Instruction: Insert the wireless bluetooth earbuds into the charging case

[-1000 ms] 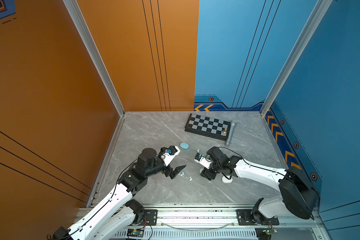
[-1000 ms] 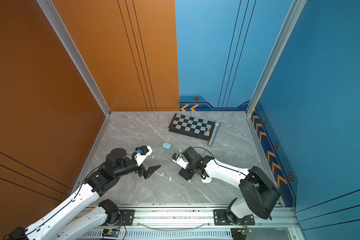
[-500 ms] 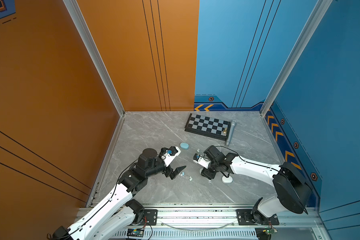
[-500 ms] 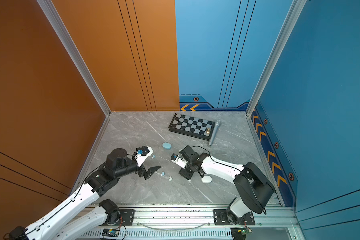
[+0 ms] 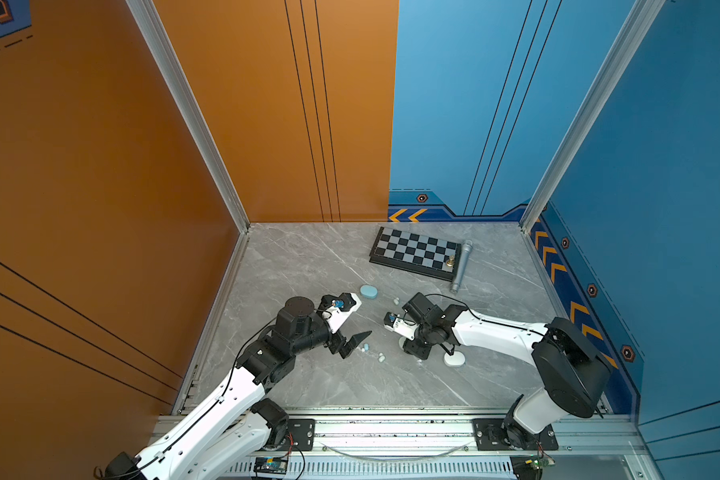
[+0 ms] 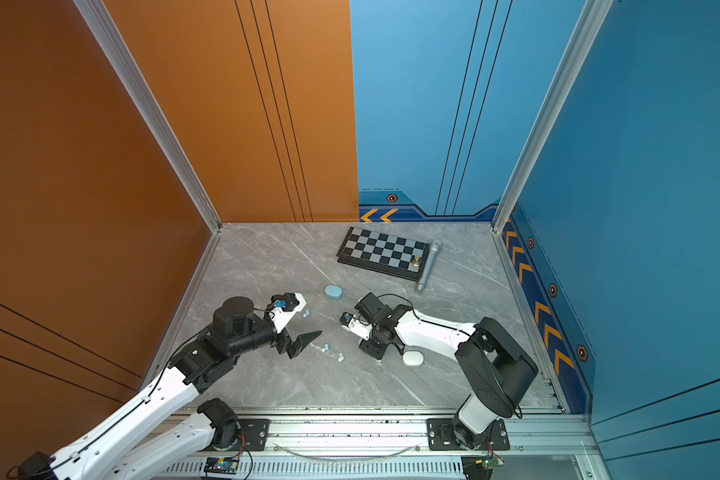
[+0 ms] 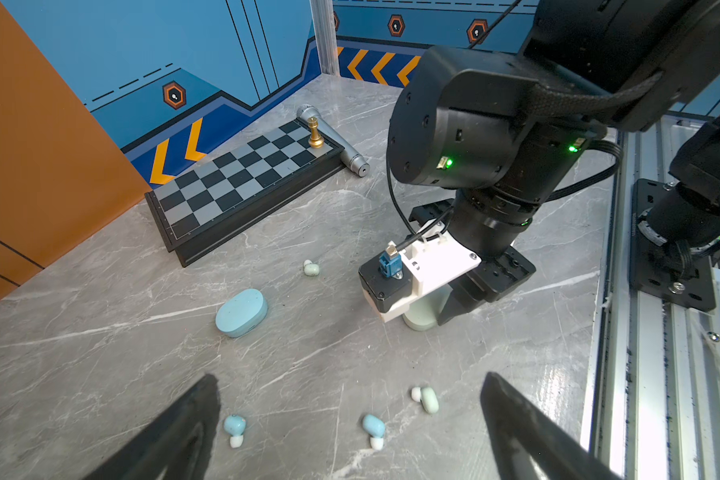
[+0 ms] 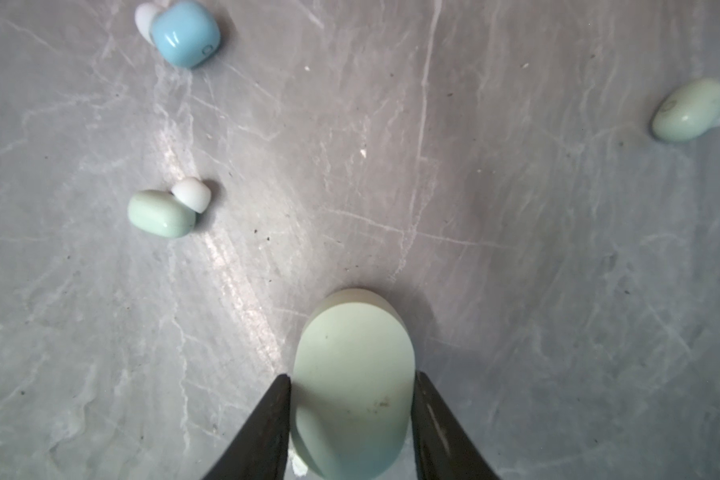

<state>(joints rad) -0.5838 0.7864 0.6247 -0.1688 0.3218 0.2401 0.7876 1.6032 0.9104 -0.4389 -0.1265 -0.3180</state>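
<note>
Pale-green pill-shaped plastic charging case, apparently closed, is clasped between the jaws of the right pincer; bean-shaped blue and green plastic earbuds are scattered ahead of it, none inserted.

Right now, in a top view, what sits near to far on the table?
Nearest first: white case → blue case → chessboard. The microphone overlaps the chessboard's span, so it is left out.

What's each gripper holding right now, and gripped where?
Right gripper pinches the pale green charging case across its two long sides, near one end. Left gripper is open and holds nothing.
</note>
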